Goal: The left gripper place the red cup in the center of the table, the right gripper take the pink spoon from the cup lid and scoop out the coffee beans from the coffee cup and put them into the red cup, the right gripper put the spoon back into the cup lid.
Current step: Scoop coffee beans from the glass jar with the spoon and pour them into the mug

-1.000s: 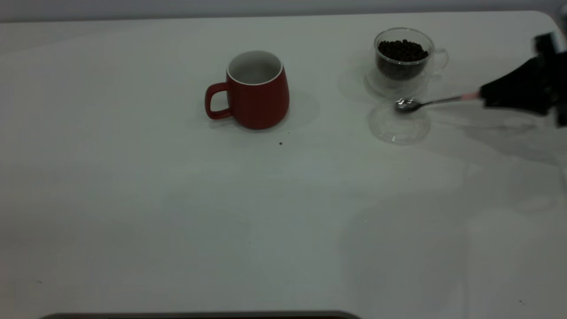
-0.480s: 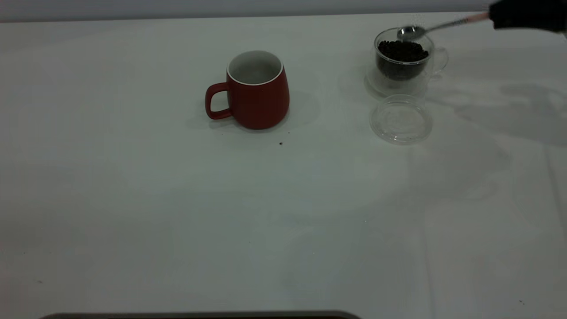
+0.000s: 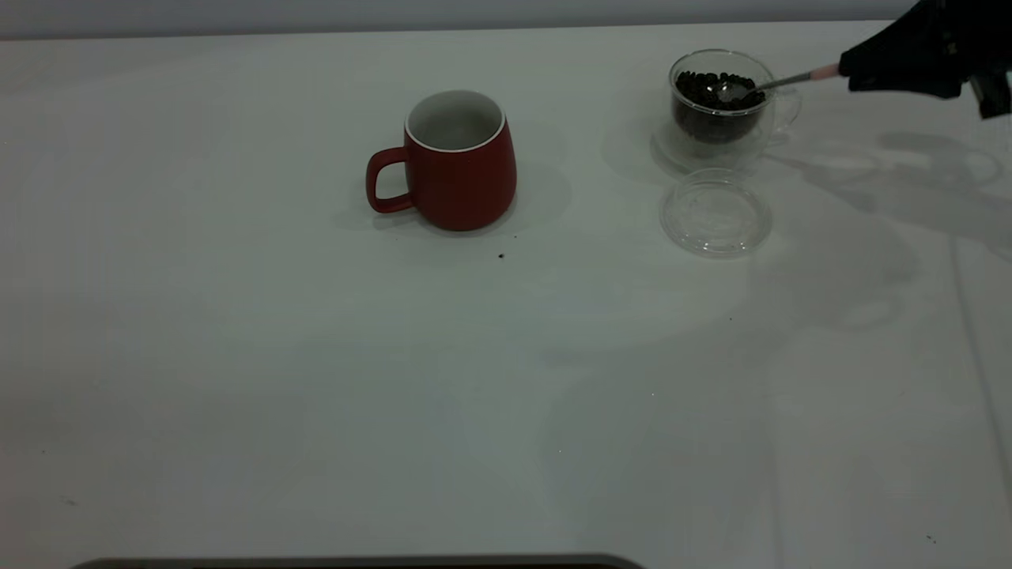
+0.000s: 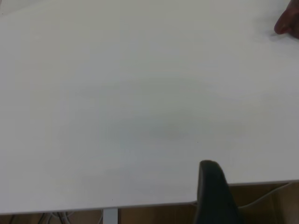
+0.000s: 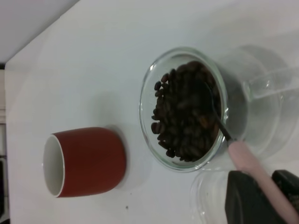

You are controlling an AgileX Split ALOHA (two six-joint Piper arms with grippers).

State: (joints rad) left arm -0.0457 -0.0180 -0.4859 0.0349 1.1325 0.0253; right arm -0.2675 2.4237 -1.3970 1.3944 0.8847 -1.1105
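The pink spoon (image 3: 779, 80), lifted from the now bare cup lid (image 3: 715, 213) a second ago, is pinched by the right gripper (image 3: 858, 73) and dipped among the coffee beans (image 3: 715, 85) (scooping seemingly begun), the red cup (image 3: 457, 158) mid-table, the left gripper's (image 4: 215, 191) fingers untellable.

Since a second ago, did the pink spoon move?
Yes. The pink spoon left the cup lid and now dips into the coffee cup, held by the right gripper.
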